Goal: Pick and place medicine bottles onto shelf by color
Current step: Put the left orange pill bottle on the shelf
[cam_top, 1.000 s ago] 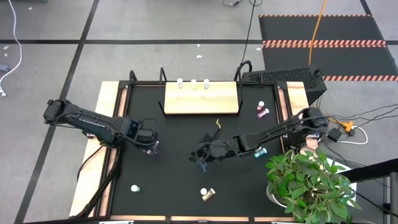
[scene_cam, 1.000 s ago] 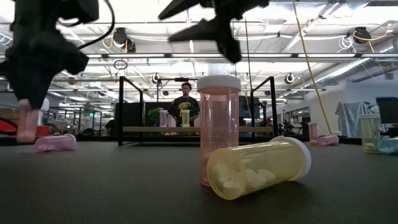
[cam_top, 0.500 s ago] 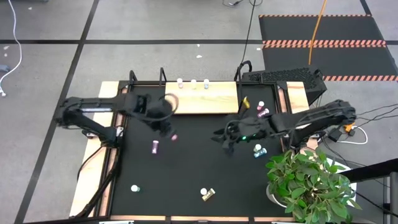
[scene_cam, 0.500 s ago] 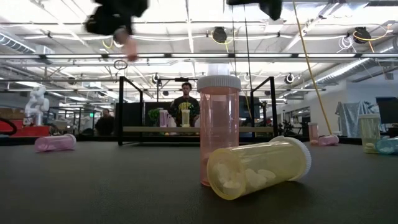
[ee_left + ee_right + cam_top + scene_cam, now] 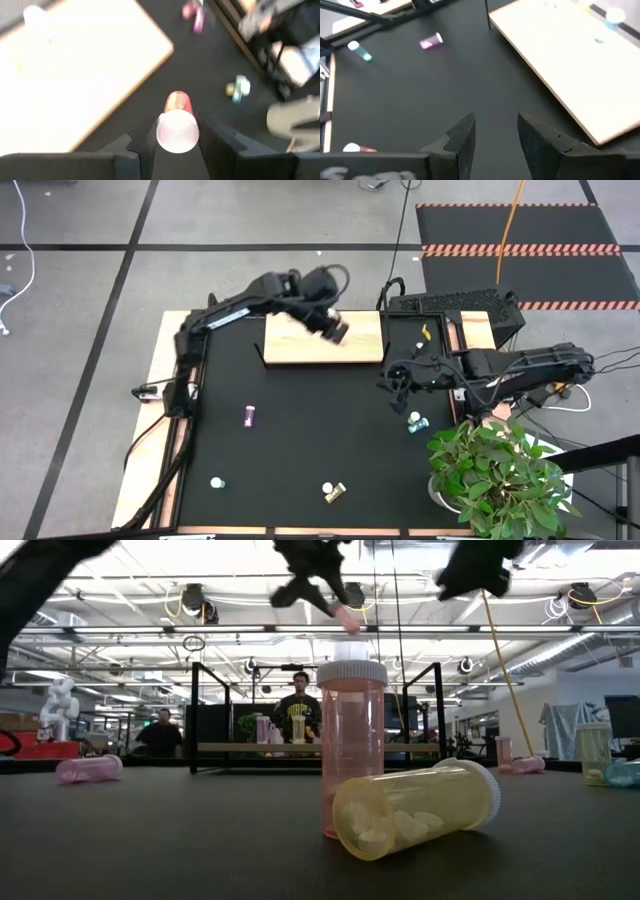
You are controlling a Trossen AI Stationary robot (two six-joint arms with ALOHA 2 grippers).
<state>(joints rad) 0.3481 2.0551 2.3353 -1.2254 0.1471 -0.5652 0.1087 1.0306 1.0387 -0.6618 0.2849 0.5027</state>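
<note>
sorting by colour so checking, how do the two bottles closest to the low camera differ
The pink bottle stands upright with its white cap on top; the yellow bottle lies on its side, cap pointing sideways. The pink one is salmon-tinted and its contents cannot be made out; the yellow one shows white pills inside. The yellow bottle lies in front, overlapping the pink one's base. Both are see-through, white-capped and rest on the black table.

Two robot arms work over one worktop [image 5: 300, 450], which carries one shelf [image 5: 300, 345]. Several medicine bottles [image 5: 248, 416] lie loose on the worktop, and one plant [image 5: 500, 475] sits at its corner.
</note>
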